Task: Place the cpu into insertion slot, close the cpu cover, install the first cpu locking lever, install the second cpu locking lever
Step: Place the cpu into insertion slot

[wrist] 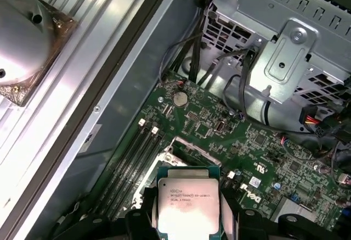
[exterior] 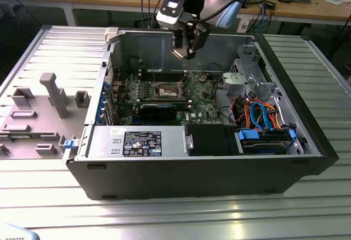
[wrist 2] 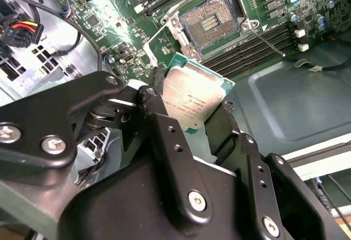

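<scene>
My gripper (exterior: pixel 184 52) hangs inside the open computer case, above the motherboard, shut on the cpu (wrist 2: pixel 192 94). The cpu is a flat silver-topped chip with a green edge, pinched at two opposite sides between the black fingers (wrist 2: pixel 156 91). It also appears in the first wrist view (wrist: pixel 189 204), between the same fingers. The insertion slot (wrist 2: pixel 211 20) lies below and ahead of the chip, its brownish pin field uncovered; in the exterior view it sits at mid-board (exterior: pixel 166 90). A thin wire locking lever (wrist 2: pixel 269 39) stands free beside the slot. I cannot make out the cpu cover clearly.
Long memory slots (wrist 2: pixel 247 48) run beside the socket. A black card (exterior: pixel 159 110) lies in front of it. A silver drive cage (exterior: pixel 249 78) and coloured cables (exterior: pixel 258 113) fill the exterior view's right. The power supply (exterior: pixel 137 141) sits at the front. Grey fixtures (exterior: pixel 49 94) stand outside, left.
</scene>
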Controlling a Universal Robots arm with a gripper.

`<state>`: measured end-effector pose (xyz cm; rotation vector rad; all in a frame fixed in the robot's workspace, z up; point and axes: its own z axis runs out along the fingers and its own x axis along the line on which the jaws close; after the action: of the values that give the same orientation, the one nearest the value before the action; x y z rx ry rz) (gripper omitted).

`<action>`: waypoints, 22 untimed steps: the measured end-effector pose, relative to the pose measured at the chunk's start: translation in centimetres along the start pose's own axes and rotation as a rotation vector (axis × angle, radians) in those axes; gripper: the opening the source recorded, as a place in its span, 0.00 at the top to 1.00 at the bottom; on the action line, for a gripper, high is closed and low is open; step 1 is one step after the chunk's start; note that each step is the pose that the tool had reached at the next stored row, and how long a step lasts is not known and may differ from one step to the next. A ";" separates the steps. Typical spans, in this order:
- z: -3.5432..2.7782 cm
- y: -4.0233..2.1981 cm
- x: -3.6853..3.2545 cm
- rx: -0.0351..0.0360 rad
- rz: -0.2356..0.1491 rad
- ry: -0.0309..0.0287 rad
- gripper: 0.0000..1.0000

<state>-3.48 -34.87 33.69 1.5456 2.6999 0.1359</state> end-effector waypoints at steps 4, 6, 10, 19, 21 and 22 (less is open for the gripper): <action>0.06 0.00 0.00 -0.0007 0.041 -0.0037 0.46; 0.10 -0.01 0.00 -0.0011 0.058 -0.0051 0.46; 0.14 -0.01 -0.01 -0.0016 0.087 -0.0079 0.46; 0.15 -0.01 -0.01 -0.0018 0.095 -0.0085 0.46; 0.16 -0.02 -0.01 -0.0020 0.103 -0.0091 0.46; 0.16 -0.02 -0.01 -0.0021 0.111 -0.0100 0.46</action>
<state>-3.48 -34.88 33.53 1.6915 2.6053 0.1330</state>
